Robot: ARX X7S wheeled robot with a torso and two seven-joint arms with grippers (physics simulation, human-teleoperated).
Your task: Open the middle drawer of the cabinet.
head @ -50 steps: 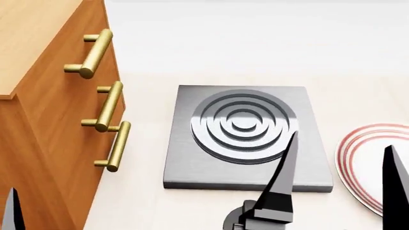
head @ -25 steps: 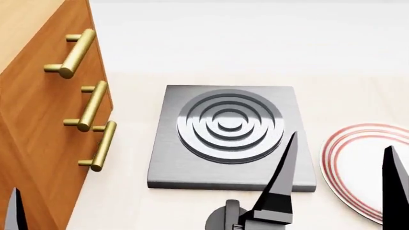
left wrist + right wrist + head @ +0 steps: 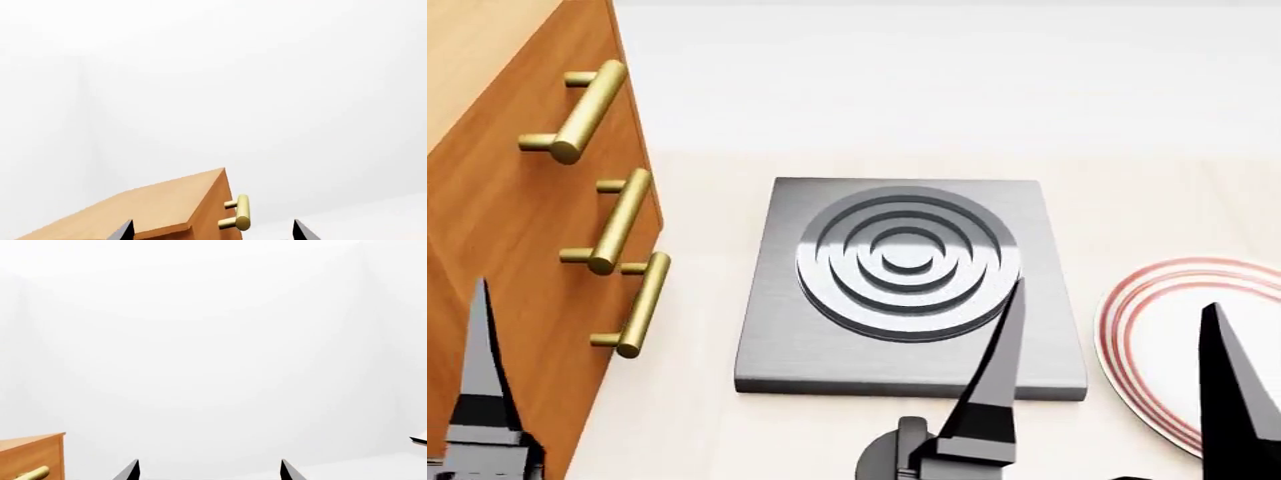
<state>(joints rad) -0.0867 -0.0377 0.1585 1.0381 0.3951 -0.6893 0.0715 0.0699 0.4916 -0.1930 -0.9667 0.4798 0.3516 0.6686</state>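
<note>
Calls for a reach forward and a little inward from the black two-fingered left gripper (image 3: pixel 212 231) to the brass cylindrical bar handle (image 3: pixel 614 224) of the middle drawer (image 3: pixel 550 250), the central front of three on the boxy orange-brown wooden cabinet (image 3: pixel 494 190) at the left edge of the head view. Puts that handle ahead of and above the one visible left finger (image 3: pixel 481 375), near but apart from it, with the long axis of the bar running along the drawer face, away from the robot, so probably wants the jaws turned across the bar, not along it. Favours the left arm plainly: leaves the black right gripper (image 3: pixel 1110 302) well apart from the cabinet, over the near edge of the grey square stove plate with raised rings (image 3: pixel 827 345) and beside the white plate with red rings (image 3: pixel 1148 300). Shows both claws spread wide with nothing between the fingers, in each wrist view as well. Shows all three drawer fronts flush and shut, none pulled out, each with its bar standing off the wood on two short posts; gives only the cabinet's top and uppermost handle (image 3: pixel 241 212) in the left wrist view. Judges the task not yet begun, with the approach to the handle as the step in hand.
</note>
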